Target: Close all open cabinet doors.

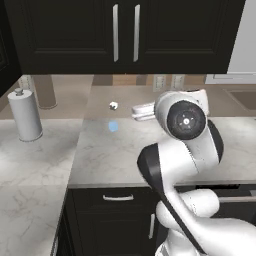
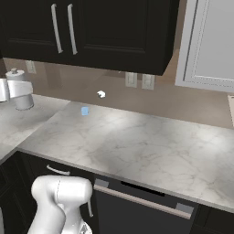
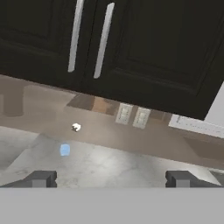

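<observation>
Two black upper cabinet doors hang above the counter, and their silver bar handles stand side by side at the middle seam. Both doors lie flush with the cabinet front, as the right base view also shows. My gripper is open, its fingertips wide apart with nothing between them; it hovers over the counter and faces the wall below these doors. A dark panel at the left edge may be another door; I cannot tell how it stands.
A paper towel roll stands on the marble counter at the left corner. Wall outlets, a small white knob and a blue spot lie ahead. Below are a drawer and a dishwasher.
</observation>
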{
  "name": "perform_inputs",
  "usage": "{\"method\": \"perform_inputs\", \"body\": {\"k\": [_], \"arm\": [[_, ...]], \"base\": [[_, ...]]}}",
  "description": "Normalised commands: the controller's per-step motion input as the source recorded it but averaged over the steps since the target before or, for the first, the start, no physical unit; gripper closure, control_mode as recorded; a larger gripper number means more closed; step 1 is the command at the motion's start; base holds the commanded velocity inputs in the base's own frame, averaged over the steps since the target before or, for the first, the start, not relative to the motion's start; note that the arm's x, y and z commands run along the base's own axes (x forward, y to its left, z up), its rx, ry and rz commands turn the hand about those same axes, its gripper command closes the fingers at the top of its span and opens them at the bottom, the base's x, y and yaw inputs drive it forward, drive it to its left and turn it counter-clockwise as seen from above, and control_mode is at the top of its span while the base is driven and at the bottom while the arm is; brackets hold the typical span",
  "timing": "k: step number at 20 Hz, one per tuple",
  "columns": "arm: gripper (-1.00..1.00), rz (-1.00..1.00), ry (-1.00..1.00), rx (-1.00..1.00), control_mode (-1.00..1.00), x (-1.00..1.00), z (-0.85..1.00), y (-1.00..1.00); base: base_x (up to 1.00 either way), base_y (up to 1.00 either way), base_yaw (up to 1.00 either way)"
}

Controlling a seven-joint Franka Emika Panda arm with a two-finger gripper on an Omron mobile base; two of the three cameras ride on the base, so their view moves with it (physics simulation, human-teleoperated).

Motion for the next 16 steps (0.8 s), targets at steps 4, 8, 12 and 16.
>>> {"method": "perform_inputs", "body": {"k": [4, 8, 12, 16], "arm": [[-1.00, 0.03, 0.07, 0.23, -1.00, -0.18, -0.34, -0.34], [-1.00, 0.00, 0.09, 0.00, -1.00, 0.00, -0.19, 0.00], [-1.00, 0.00, 0.00, 0.00, -1.00, 0.00, -0.02, 0.00], [-1.00, 0.00, 0.00, 0.00, -1.00, 0.00, 0.00, 0.00]], "base": [[0.00, 0.00, 0.00], [0.00, 0.00, 0.00], [0.00, 0.00, 0.00], [0.00, 0.00, 0.00]]}}
